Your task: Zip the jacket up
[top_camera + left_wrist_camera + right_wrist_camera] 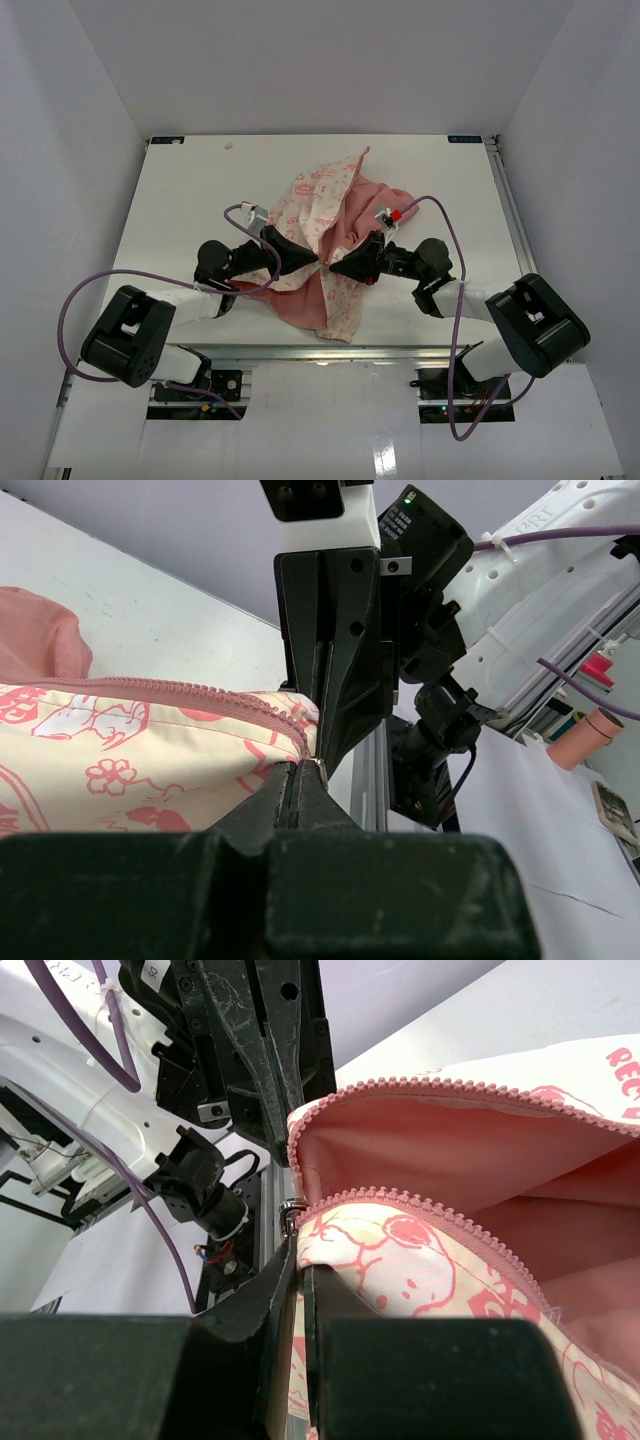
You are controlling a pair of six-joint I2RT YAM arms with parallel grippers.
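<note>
The jacket (330, 205), cream with pink print and salmon-pink lining, lies crumpled at the middle of the table. My left gripper (312, 260) and right gripper (334, 265) meet tip to tip at its near part. In the left wrist view the left gripper (298, 772) is shut at the end of the pink zipper strip (200, 692), with a small metal piece (322, 770) at its tip. In the right wrist view the right gripper (302, 1260) is shut on the cream fabric (420, 1250) just below the metal slider (291, 1207). The two zipper sides (450, 1222) gape apart.
White walls enclose the white table (200, 200) at the back and both sides. A metal rail (330, 350) runs along the near edge between the arm bases. Purple cables (100, 285) loop beside each arm.
</note>
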